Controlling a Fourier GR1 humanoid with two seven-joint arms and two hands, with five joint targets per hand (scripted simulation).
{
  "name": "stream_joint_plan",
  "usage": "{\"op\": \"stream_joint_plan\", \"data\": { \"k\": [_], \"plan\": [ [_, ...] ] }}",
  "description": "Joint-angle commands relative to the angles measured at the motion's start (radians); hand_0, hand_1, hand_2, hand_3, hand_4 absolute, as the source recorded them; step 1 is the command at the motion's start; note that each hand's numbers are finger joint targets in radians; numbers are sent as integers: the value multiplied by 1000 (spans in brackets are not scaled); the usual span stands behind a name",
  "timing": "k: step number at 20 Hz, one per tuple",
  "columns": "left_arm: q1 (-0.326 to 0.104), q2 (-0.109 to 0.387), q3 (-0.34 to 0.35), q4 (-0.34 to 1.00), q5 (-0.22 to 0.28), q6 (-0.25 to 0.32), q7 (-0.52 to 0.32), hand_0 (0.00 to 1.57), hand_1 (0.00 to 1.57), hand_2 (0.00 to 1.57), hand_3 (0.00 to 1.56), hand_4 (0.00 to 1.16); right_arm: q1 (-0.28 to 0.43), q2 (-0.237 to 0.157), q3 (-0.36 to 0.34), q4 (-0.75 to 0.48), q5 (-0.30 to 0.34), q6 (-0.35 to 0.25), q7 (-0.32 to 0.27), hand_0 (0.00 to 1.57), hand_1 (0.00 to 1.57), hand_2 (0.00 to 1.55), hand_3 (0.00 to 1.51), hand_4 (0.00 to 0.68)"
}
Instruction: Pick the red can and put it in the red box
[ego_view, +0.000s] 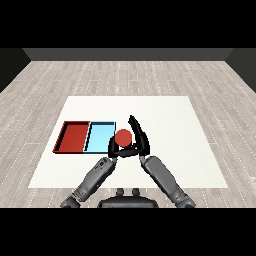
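Right robot hand open beside the red cylindrical can, left robot hand curled beneath it, can held just right of the light blue tray, red tray beyond, white table.

The two trays lie side by side at the left middle of the frame, one tray to the left and the other tray touching its right side. The can sits just right of them, near the frame centre. The left hand is below the can and the right hand at its right.
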Motion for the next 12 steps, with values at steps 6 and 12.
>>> {"op": "stream_joint_plan", "data": {
  "k": [6, 12],
  "plan": [
    [-33, -3, 71, -2, -39, -10, 43, 1571, 1571, 1561, 1460, 1132, 172, -57, -72, -161, -37, 123, -51, 0, 0, 0, 0, 0],
    [3, 62, 115, -91, -78, -2, 80, 1571, 1571, 1571, 1472, 1127, 267, -145, -180, -360, -121, 195, 20, 0, 0, 0, 0, 0]
  ]
}}
